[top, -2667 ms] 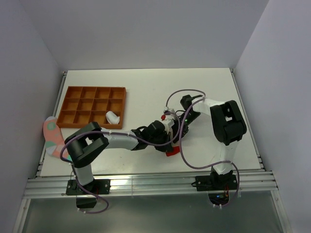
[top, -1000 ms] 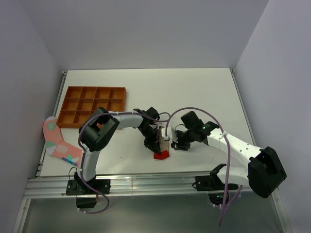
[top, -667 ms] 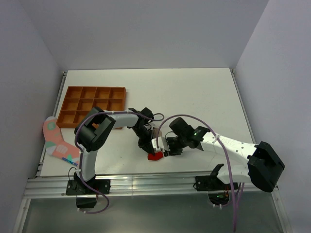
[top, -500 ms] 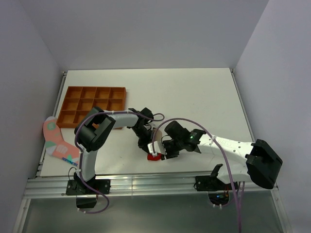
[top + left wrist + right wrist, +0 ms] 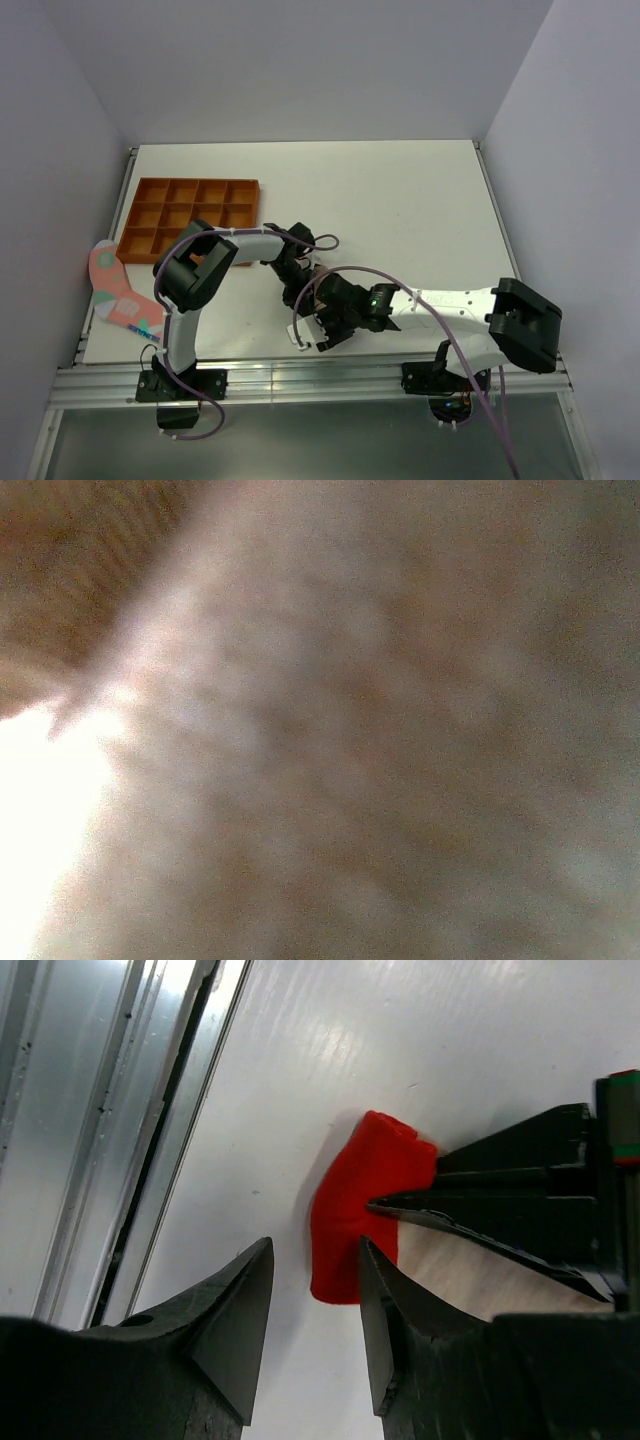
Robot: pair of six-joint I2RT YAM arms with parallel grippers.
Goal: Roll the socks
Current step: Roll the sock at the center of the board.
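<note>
In the right wrist view a soft sock bundle lies on the white table, with a red end (image 5: 355, 1210) and a beige part (image 5: 480, 1278). The black fingers of my left gripper (image 5: 378, 1203) are pinched shut on it from the right. My right gripper (image 5: 313, 1250) stands open just short of the red end, with nothing between its fingers. From above, the right gripper (image 5: 320, 328) and left gripper (image 5: 298, 290) meet near the table's front and hide the bundle. The left wrist view is filled with blurred beige fabric (image 5: 380, 740). A pink spotted sock (image 5: 112, 288) lies flat at the table's left edge.
An orange compartment tray (image 5: 190, 215) sits at the back left. The table's metal front rail (image 5: 110, 1140) runs close to the left of the right gripper. A purple cable (image 5: 440, 335) loops over the right arm.
My right arm has swung left and toward the front edge, so its gripper now covers the red sock end from above. The left gripper has stayed shut on the bundle, shifting slightly left.
</note>
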